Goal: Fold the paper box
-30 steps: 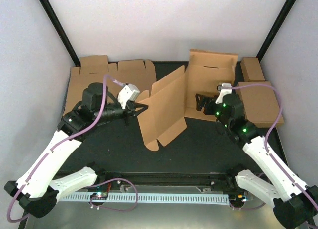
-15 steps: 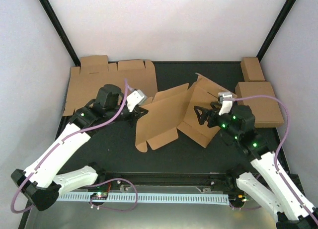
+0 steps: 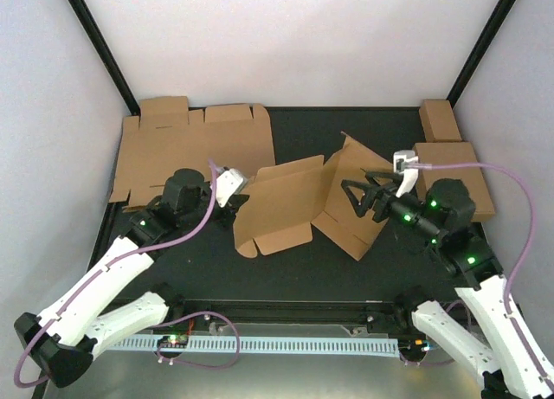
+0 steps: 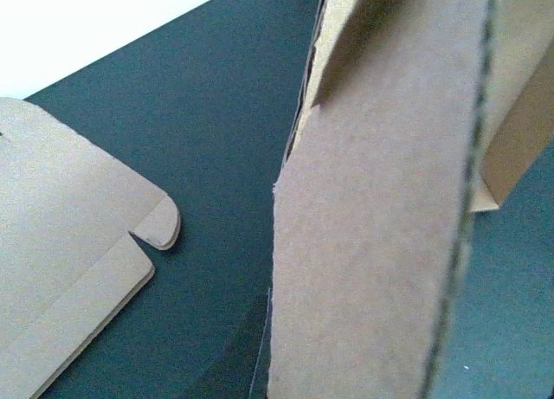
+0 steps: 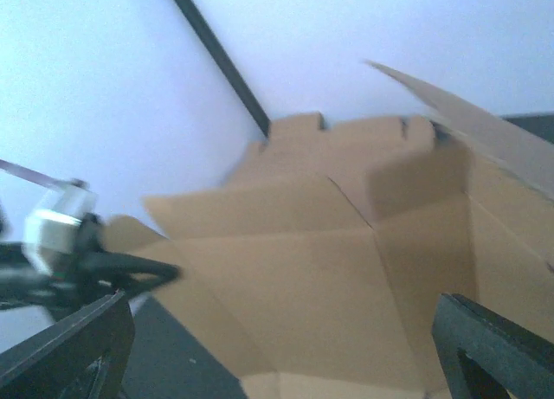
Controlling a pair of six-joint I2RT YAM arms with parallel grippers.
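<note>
The paper box (image 3: 290, 207) is a brown die-cut sheet, partly creased, that is held up over the middle of the black mat. Its right panels (image 3: 355, 204) tilt up. My left gripper (image 3: 237, 200) is at the sheet's left edge. In the left wrist view a flap (image 4: 381, 226) fills the frame and hides the jaws, which are shut on it. My right gripper (image 3: 368, 196) hovers open over the right panels. Its fingers (image 5: 69, 347) stand wide apart in the right wrist view, with the sheet (image 5: 329, 278) in front of them and nothing gripped.
A second flat die-cut sheet (image 3: 190, 144) lies at the back left, and it is also in the left wrist view (image 4: 69, 269). A small oblong brown box (image 3: 440, 119) sits at the back right. A larger closed brown box (image 3: 463, 178) lies beside the right arm.
The sheet stood upright a second ago and has dropped lower over the mat. My left gripper came down and left with its edge. My right gripper moved up.
</note>
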